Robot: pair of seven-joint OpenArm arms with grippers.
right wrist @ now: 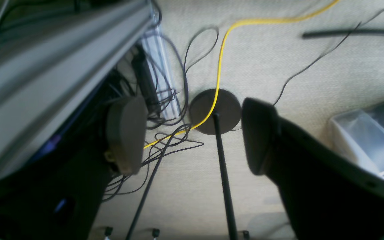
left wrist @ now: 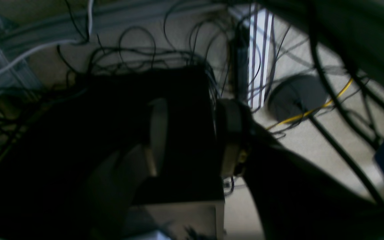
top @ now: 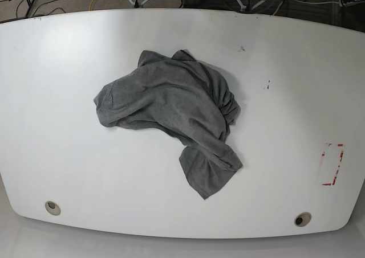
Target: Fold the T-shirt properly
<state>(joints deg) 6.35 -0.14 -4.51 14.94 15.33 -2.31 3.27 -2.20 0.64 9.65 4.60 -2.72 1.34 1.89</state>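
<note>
White table, grey T-shirt crumpled near the middle, unfolded. Right gripper hangs over the carpet, fingers wide, empty. Left gripper fingers apart too, holding nothing.

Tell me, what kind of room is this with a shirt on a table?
Probably a robotics lab or workshop, not a home. A crumpled grey T-shirt lies alone on a big white table, tangled cables and a yellow cable trail over carpet, and clear storage bins sit on the floor.
</note>
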